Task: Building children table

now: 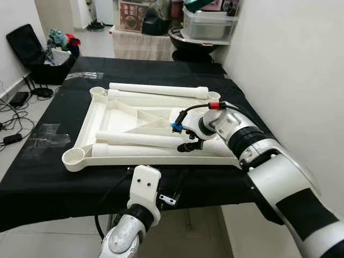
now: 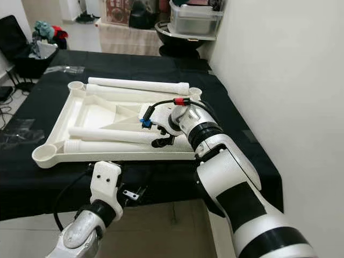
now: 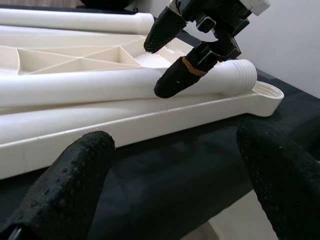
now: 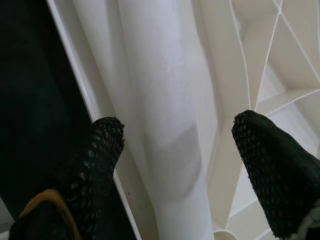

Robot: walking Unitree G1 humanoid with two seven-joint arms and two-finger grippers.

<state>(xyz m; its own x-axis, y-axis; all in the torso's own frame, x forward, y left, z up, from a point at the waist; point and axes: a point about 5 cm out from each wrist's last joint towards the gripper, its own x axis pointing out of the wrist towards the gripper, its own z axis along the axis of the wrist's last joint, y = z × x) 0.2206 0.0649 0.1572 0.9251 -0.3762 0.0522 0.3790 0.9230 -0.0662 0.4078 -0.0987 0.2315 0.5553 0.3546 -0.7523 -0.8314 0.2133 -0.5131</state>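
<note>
The white table top [image 1: 107, 115] lies upside down on the black counter [image 1: 48, 177] with loose legs on it. Our right gripper [image 1: 189, 141] holds its jaws wide over 1 leg [image 1: 140, 140], ready to grab it. Our left gripper [image 3: 175, 195] waits low, jaws wide.

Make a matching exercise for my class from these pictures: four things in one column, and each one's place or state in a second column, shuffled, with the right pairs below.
Things
1. right gripper
2. left gripper
3. upturned table top
4. clear storage box

Places or states
A. flat on the black cloth, ribbed underside up
B. open, fingers either side of a white table leg
C. in the background, at the far end of the black-covered surface
D. open, low at the near edge of the cloth, pointing at the table top

Pairs: 1-B, 2-D, 3-A, 4-C
</note>
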